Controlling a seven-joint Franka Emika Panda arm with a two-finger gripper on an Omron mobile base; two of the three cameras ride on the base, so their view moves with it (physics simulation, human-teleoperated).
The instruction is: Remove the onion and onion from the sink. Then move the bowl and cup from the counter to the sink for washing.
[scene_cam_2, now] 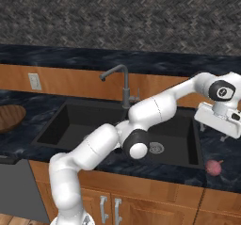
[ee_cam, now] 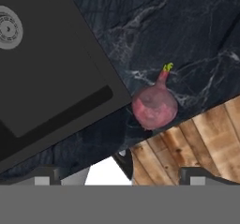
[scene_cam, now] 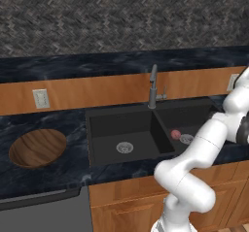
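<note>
One pinkish-red onion (ee_cam: 154, 107) with a small green sprout lies on the dark counter right of the sink, near the counter's front edge (scene_cam_2: 214, 167). My gripper (ee_cam: 121, 175) hangs open above it, a little apart, with nothing between its fingers; the hand (scene_cam_2: 221, 124) hovers over the sink's right rim. The other onion (scene_cam: 175, 134) rests in the right basin of the black sink (scene_cam: 97, 117), beside its metal drain (scene_cam: 186, 139). The brown wooden bowl (scene_cam: 38, 147) sits on the counter far to the left. The cup is out of view.
A grey gooseneck faucet (scene_cam: 153, 88) rises behind the divider between the basins. My own arm reaches across the sink's front (scene_cam_2: 141, 125). Wooden cabinet fronts (ee_cam: 197, 143) drop off just past the counter's edge. A wall outlet (scene_cam: 41, 98) sits on the backsplash.
</note>
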